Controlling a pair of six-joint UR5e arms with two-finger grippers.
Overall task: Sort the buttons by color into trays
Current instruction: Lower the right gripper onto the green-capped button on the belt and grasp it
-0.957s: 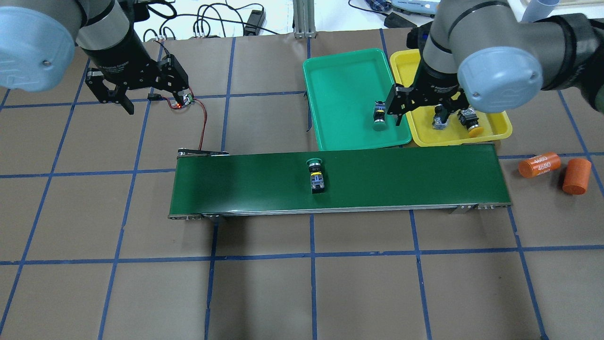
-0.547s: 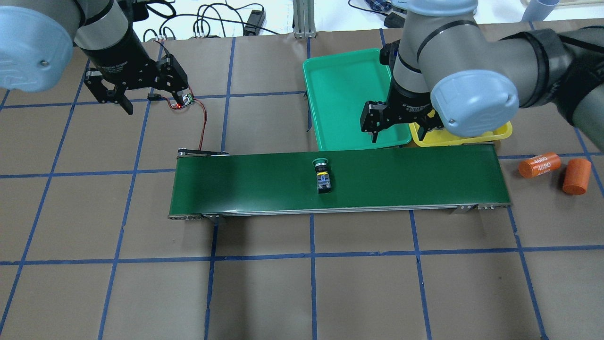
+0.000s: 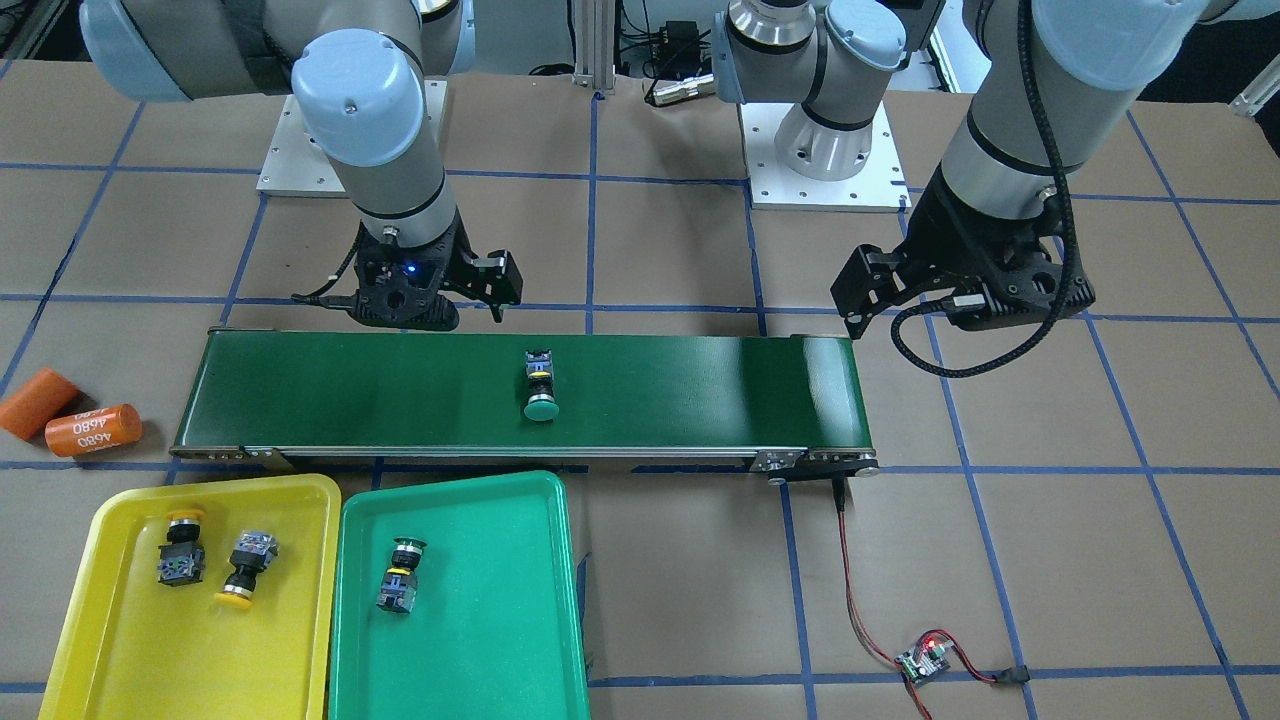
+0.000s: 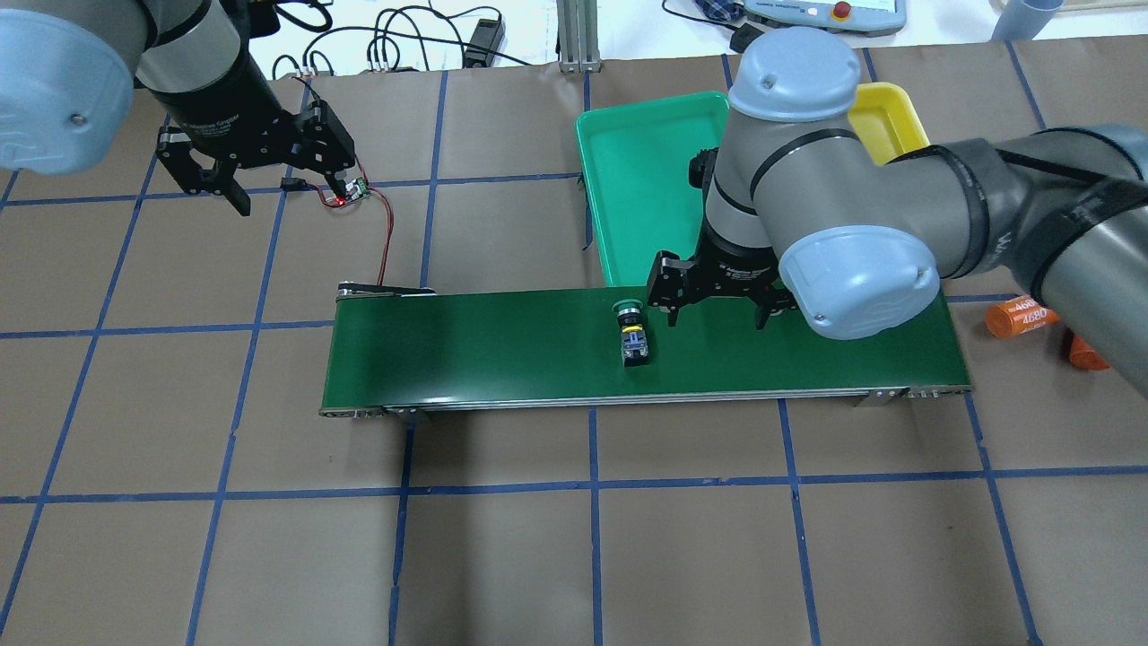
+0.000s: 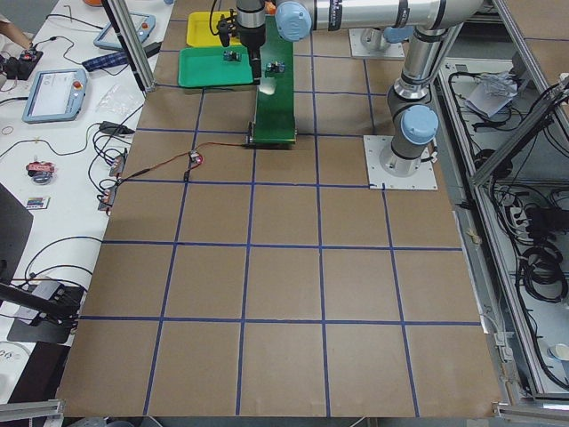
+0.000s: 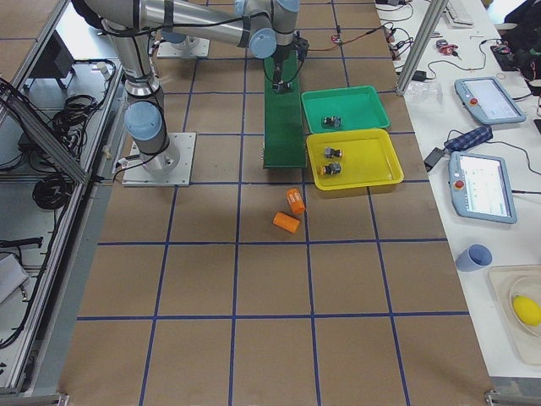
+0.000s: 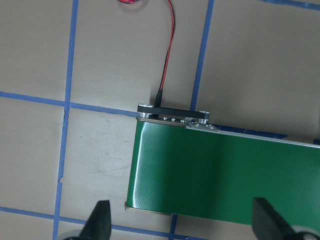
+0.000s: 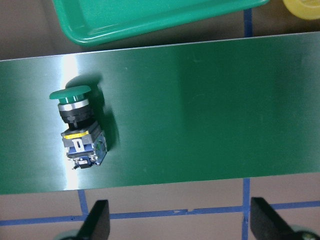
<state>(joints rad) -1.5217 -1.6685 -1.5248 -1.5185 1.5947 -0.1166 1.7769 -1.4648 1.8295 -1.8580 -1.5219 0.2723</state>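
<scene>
The right gripper [image 4: 717,316], a black two-finger claw, hangs spread wide and empty over the long dark-green conveyor belt [image 4: 493,345]. It sits just toward the belt's right end from the small green-capped push-button switch [image 4: 630,336], which lies on its side mid-belt. Past the belt's far edge, the shallow green plastic tray [image 3: 480,620] holds one green-capped button [image 3: 400,575]. The yellow plastic tray [image 3: 110,520] holds two yellow-capped buttons [image 3: 180,550]. The left gripper [image 4: 291,193], also wide and empty, hovers beyond the belt's left end. The step appears to be picking the last button. The claw would need to shift over its body, descend, close, then carry it to the green tray.
</scene>
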